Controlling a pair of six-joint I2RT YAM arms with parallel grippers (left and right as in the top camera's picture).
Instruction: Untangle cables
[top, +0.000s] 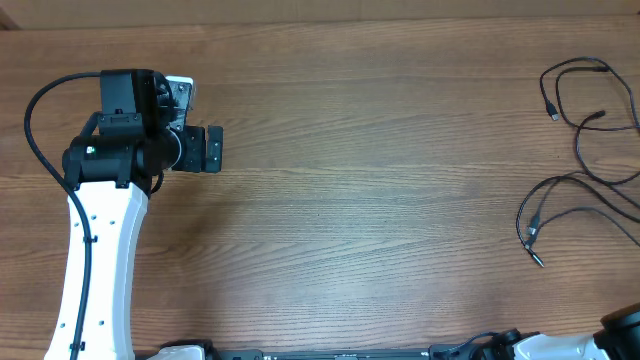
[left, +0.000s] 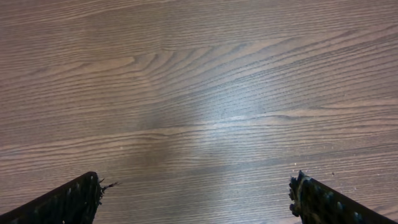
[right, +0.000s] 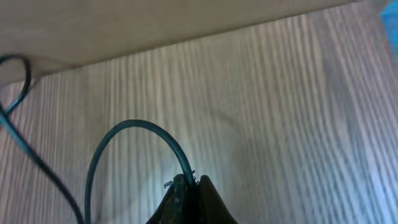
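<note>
Where the overhead view ends at the right, the cables (top: 579, 150) lie spread on the desk (top: 380, 200) and run out of frame. The right tool (right: 189, 183), its arm mostly cut off overhead, is clamped together on one blurred loop of them. The left tool (left: 196, 190) holds its fingers wide apart over the desk, well away.

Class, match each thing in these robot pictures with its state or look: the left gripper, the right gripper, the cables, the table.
Things
1. left gripper
2. right gripper
3. cables
4. table

States
A. shut on a cable
B. brown wood grain
C. open over bare wood
D. thin, black, looped near the table's right edge

Pairs: 1-C, 2-A, 3-D, 4-B
</note>
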